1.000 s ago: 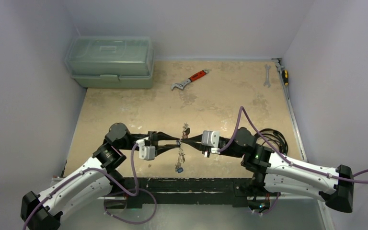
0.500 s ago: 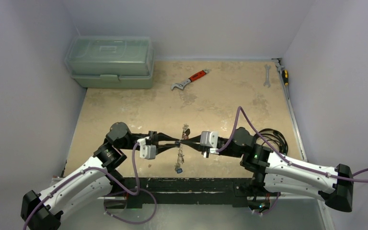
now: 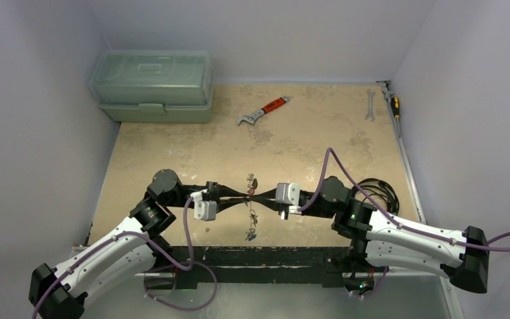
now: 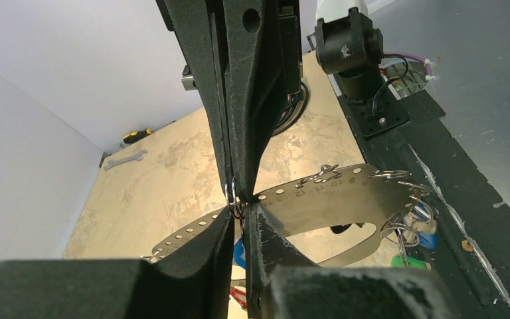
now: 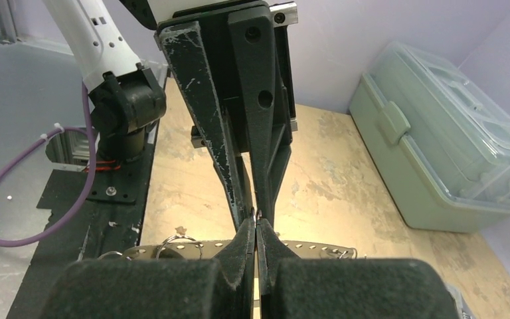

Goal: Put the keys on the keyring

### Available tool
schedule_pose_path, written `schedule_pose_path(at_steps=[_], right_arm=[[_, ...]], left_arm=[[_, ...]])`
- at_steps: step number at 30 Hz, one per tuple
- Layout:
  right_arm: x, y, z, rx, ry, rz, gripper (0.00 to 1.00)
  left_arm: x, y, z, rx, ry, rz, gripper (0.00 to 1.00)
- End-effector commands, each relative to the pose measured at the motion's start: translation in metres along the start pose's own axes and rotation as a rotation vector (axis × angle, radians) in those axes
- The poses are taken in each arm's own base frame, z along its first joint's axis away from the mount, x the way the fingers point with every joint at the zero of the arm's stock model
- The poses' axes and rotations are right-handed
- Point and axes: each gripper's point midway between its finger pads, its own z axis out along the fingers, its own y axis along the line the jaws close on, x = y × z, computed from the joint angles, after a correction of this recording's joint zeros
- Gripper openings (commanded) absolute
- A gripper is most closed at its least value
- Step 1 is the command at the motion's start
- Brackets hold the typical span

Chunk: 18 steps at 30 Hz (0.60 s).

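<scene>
Since a second ago the right arm has pushed slightly leftward toward the left one, and the small bunch above the fingertips has swung left with it; the left arm has barely moved.

The left claw (image 4: pixel 242 216) and the right claw (image 5: pixel 256 229) meet tip to tip above the near middle of the table (image 3: pixel 172 153). Each is closed down to a sliver on a small split ring at the edge of the keyring (image 4: pixel 332 196), which in the wrist views is a flat, curved, silvery band with a row of numbered holes. They grip that small ring from opposite sides at almost the same spot, so the keyring is held up off the table. Small split rings sit in several of its holes. The keys (image 3: pixel 249 226) dangle from it below the fingertips, with blue, green and red tags showing among them.

A pale green toolbox (image 3: pixel 153 85) stands in the far left corner with its lid shut. Its clouded plastic does not let the contents be made out.

A red-handled wrench (image 3: pixel 263 110) lies far centre. A spanner (image 3: pixel 370 104) and a screwdriver (image 3: pixel 393 103) lie at the far right edge.
</scene>
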Motion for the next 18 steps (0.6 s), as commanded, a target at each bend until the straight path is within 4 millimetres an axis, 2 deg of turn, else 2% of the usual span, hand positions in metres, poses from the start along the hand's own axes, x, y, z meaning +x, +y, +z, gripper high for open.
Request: schedule_pose_path(at_steps=[1, 8, 9, 13, 18], right_arm=[[-0.034, -0.009, 0.002, 0.015, -0.103, -0.039, 0.00], [-0.034, -0.010, 0.003, 0.027, -0.100, -0.022, 0.00], [-0.033, -0.011, 0.003, 0.031, -0.093, -0.020, 0.03], [-0.025, -0.012, 0.001, 0.041, -0.043, -0.002, 0.28], [-0.013, -0.020, -0.004, 0.080, 0.044, 0.002, 0.36]], left_arm=[[-0.020, 0.007, 0.001, 0.005, -0.046, 0.041, 0.02], [-0.015, 0.013, -0.001, -0.032, -0.015, 0.055, 0.00], [-0.014, 0.015, -0.002, -0.039, -0.005, 0.061, 0.00], [-0.009, 0.021, -0.004, -0.069, 0.035, 0.075, 0.00], [-0.004, 0.026, -0.006, -0.096, 0.068, 0.083, 0.00]])
